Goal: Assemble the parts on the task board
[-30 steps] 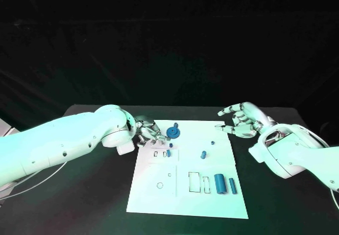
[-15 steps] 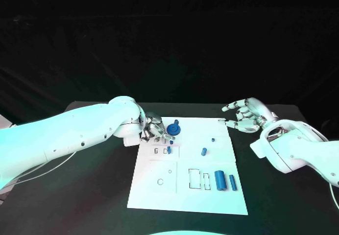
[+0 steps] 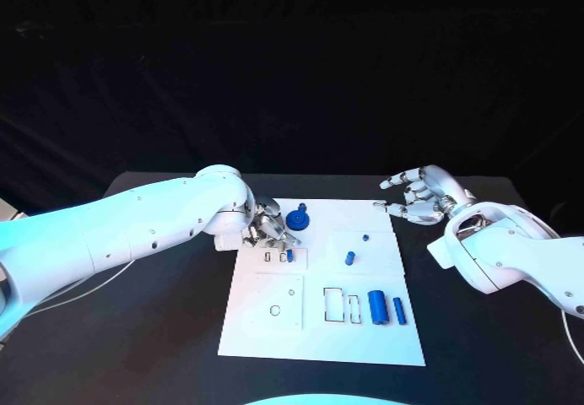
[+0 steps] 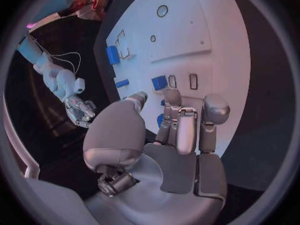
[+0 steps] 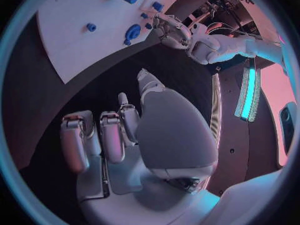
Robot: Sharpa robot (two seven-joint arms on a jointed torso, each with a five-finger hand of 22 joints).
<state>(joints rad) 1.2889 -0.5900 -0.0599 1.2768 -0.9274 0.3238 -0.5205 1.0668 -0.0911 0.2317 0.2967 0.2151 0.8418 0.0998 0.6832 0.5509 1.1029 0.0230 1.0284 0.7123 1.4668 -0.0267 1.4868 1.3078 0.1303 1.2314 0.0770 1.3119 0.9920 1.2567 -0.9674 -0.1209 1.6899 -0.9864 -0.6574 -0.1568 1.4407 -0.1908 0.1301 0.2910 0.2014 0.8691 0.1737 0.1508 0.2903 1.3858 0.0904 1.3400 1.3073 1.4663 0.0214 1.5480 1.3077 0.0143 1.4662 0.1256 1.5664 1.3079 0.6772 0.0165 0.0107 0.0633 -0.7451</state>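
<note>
The board [image 3: 319, 337] lies flat on the black tabletop [image 3: 146, 337], between the two arms.

The left hand [image 3: 266, 229] is over the far left corner of the board. Its fingers [image 4: 173, 116] are bent downward and close together, with the tips well above the board surface. Below and to the side of these fingertips stands a round blue part [image 3: 300, 223], and a small blue peg [image 3: 291, 254] stands below them on the nearer side, next to two small slots. From the left wrist view, blue pieces are seen right at the fingertips, but I cannot tell if the fingers pinch any of them or are only held above the board.

The right hand [image 3: 418, 199] is above the bare tabletop, just past the far right corner of the board. Its fingers [image 5: 114, 135] are curled loosely with gaps between them, and they hold nothing. It is well apart from all the parts.

Between the two hands, toward the middle of the board, there is a short blue part [image 3: 349, 258] and a smaller blue stud [image 3: 368, 236] beyond it. Well away from both sets of fingers, on the near right area of the board, a thick blue cylinder [image 3: 379, 305] and a thinner blue rod [image 3: 399, 310] lie side by side, just beside two rectangular outlines [image 3: 342, 305].
</note>
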